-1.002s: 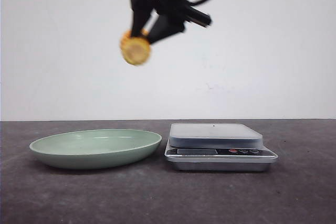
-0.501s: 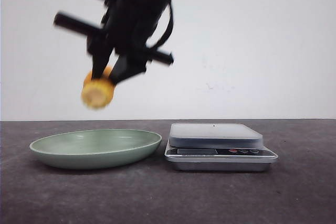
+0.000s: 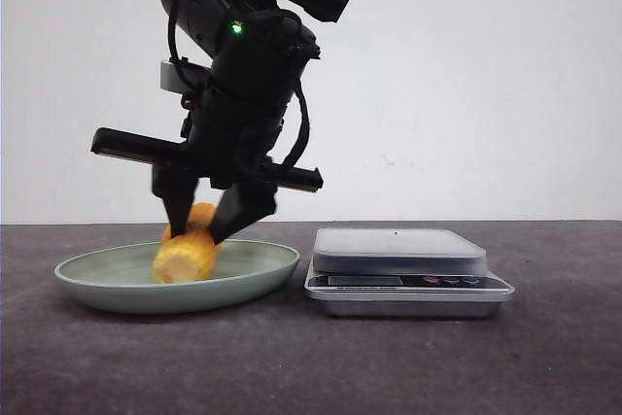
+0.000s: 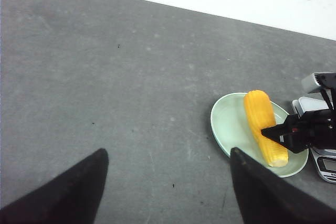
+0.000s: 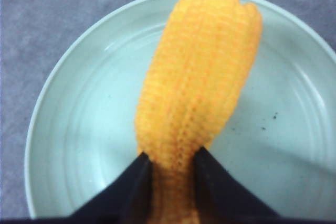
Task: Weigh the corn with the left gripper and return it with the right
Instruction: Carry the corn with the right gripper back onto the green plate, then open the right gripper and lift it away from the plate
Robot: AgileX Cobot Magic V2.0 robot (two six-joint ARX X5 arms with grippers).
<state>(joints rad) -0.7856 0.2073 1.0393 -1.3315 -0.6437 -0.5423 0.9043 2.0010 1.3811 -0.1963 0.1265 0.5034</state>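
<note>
Yellow-orange corn (image 3: 187,256) lies in the pale green dish (image 3: 117,279), pinched around its middle between the fingers of the right gripper (image 3: 207,232), which is clenched on the cob. The dish sits toward the left of the dark counter (image 3: 311,366), just beside a silver kitchen scale (image 3: 403,269) whose platform carries nothing.

From the right wrist, the cob (image 5: 202,72) stretches away across the dish's bare floor (image 5: 89,129), with the two black fingertips (image 5: 131,184) pressed against its sides; a few dark specks mark the glaze. Whether the cob's underside fully rests on the dish cannot be told.

From the left wrist, well back from the dish (image 4: 226,124), the full length of the corn (image 4: 264,127) shows, along with the right gripper (image 4: 281,135) clamped near its middle. The left gripper (image 4: 168,187) has its dark fingers spread wide apart, holding nothing.
</note>
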